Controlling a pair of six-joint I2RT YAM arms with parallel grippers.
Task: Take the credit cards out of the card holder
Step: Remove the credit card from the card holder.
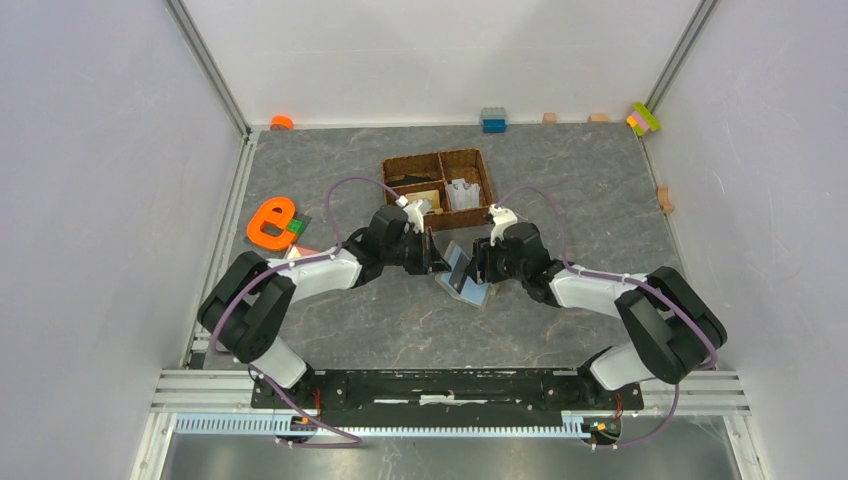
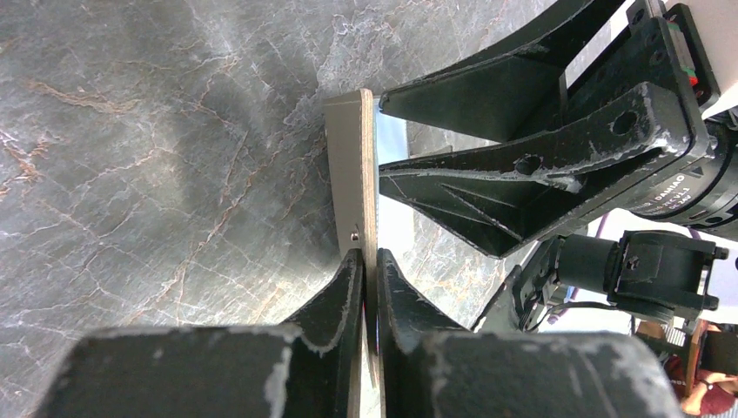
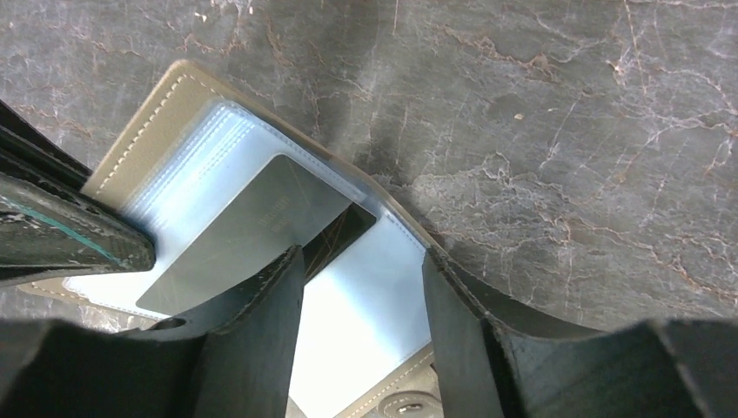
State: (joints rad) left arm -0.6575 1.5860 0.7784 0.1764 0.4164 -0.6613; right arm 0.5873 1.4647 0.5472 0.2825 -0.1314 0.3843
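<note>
Top external view puts the card holder (image 1: 463,272) open at the middle of the surface (image 1: 350,320), propped between the two arms just in front of the brown woven basket (image 1: 388,178). The left jaws are pinched tight on the thin edge of one grey flap (image 2: 352,174), which stands on edge. The right jaws stand partly apart over the light-blue inside face, gripping nothing that I can see. One finger (image 3: 261,331) lies over the lower corner of a silvery-grey credit card (image 3: 248,231), which sits at a slant among the clear pockets; whether it is already partly out of its pocket I cannot tell. The main risk, as I judge it, is that the right jaws close on the clear sleeve together with the card, so a pull drags the whole holder instead of freeing the card. The left hold is narrow and near the flap's rim, so such a tug could strip the flap out of it, or let the case fold shut. A finger pressing on the card's corner could also push it deeper. The surface is dark grey stone-patterned sheet, closed in by plain white walls on aluminium rails. An orange letter e (image 1: 270,222) lies to the left; a blue block (image 1: 493,120), a small orange piece (image 1: 282,122) and a stack of coloured blocks (image 1: 643,118) lie along the far edge, well apart from the work.
</note>
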